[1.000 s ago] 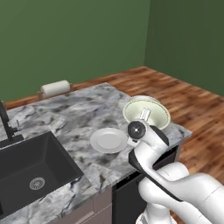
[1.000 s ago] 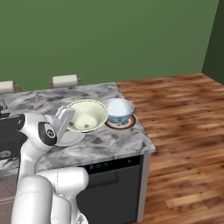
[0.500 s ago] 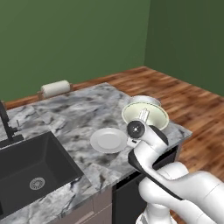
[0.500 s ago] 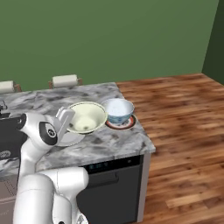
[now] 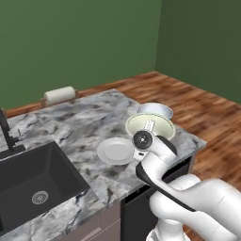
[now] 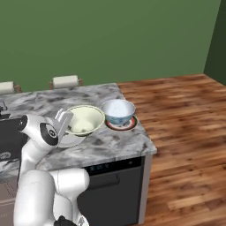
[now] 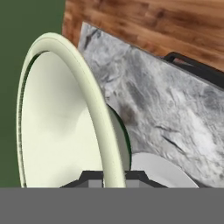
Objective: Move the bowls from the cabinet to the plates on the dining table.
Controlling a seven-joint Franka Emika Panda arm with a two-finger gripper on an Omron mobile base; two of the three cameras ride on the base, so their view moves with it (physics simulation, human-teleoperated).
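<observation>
My gripper is shut on the near rim of the pale cream-green bowl, which it holds tilted just above the dining table. The bowl hangs right beside and partly over the plain white plate. In the hand view its rim runs up from the fingertips, with the white plate below. The white, blue-tinted bowl sits on the reddish-brown plate near the table's corner. The cabinet is partly in view below the sink.
A black sink with a dark faucet is sunk into the marble at the left. A paper towel roll lies at the far edge. A dark dishwasher front sits under the table edge, with wooden floor to the right.
The held cream-green bowl has come slightly lower and closer to the white plate. Nothing else has moved.
</observation>
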